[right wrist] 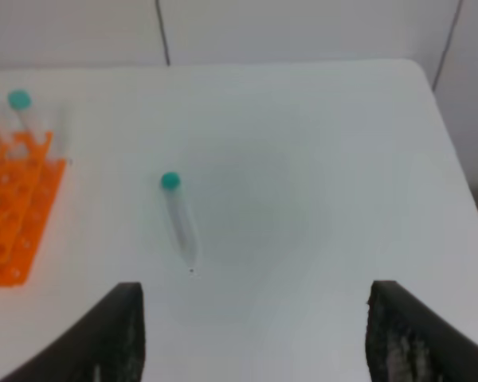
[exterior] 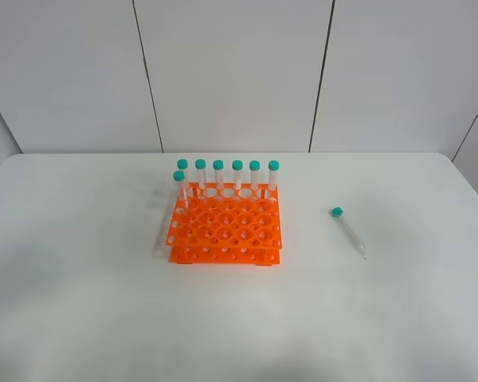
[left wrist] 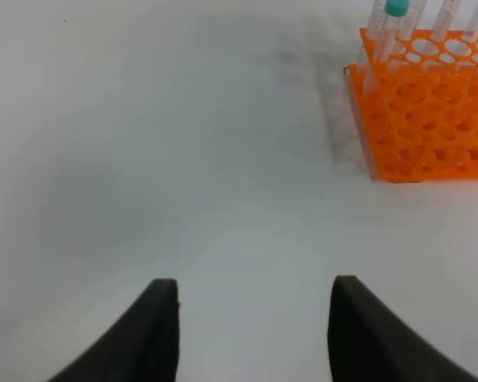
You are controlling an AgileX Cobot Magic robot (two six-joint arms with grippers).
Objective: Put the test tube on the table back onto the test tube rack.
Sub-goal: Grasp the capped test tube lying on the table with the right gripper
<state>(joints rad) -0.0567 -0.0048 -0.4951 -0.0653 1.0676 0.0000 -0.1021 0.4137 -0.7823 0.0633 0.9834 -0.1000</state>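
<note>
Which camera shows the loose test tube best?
Right wrist view: the test tube lies whole and largest, cap to tip. Exterior high shows it small, right of the rack. Left wrist misses it.

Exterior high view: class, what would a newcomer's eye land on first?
The bright orange test tube rack at mid-table, with seven teal-capped tubes standing along its far and left edges. Next, the lone test tube lying on the white table to the rack's right.
</note>
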